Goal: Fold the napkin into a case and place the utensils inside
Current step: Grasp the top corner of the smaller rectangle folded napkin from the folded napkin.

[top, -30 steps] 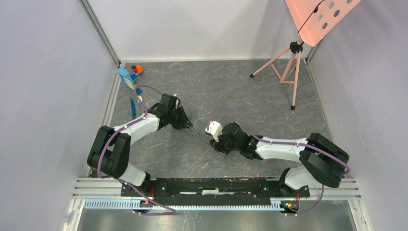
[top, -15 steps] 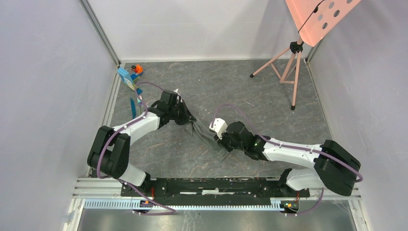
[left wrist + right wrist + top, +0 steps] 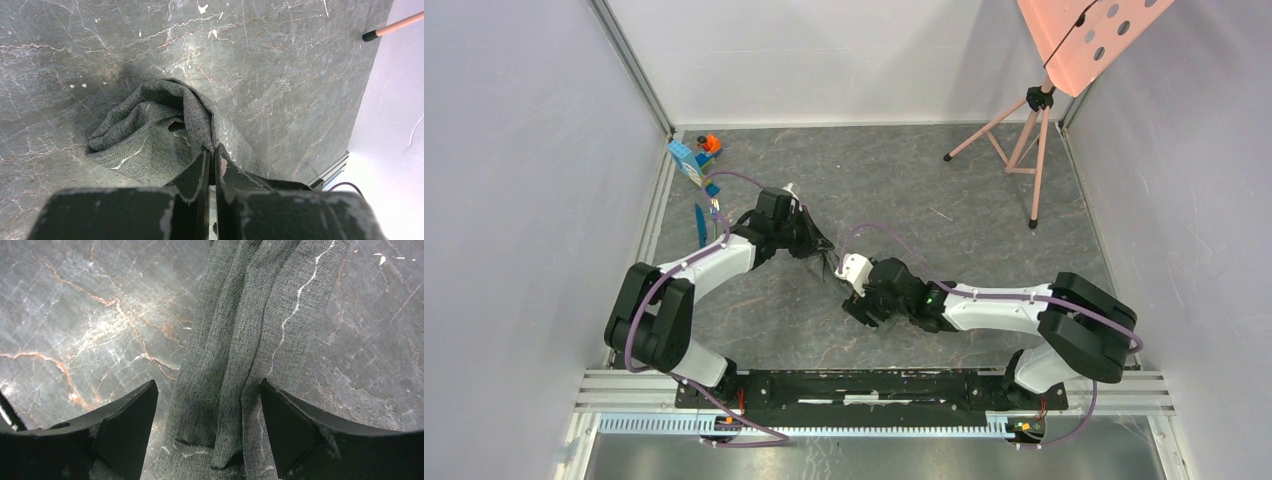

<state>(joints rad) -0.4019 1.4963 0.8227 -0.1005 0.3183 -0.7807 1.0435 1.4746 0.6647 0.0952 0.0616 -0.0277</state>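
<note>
Overhead, at the far left of a dark grey marbled tabletop (image 3: 944,200), a small cluster of blue and orange toy blocks (image 3: 692,160) sat beside the wall rail. Just nearer the arms lay a slim blue plastic knife (image 3: 700,226), close to the table's left edge and well apart from the cloth. The fork was too small to pick out with certainty.

The white and black left arm (image 3: 714,262) reached in toward the middle of the table. The left gripper (image 3: 212,152) was clenched, with both black fingers pressed together on a raised fold of the dark grey woven cloth napkin (image 3: 145,142). From that wrist's camera the napkin looked bunched and rumpled. It rose from the table to the pinched point, and a pale stitched line crossed one layer.

The cloth lay near the table's centre, as a gathered strip running between the two grippers.

To its right, the right arm (image 3: 994,305) came in low across the table. The right gripper (image 3: 207,390) was spread wide and released. One black finger stood on each side of the strip, which ran lengthwise between them in long soft pleats. Whether either finger touched the cloth could not be told.

At the far right, a pink tripod (image 3: 1024,140) stood near the back corner, with a pink perforated board (image 3: 1089,35) above it.
</note>
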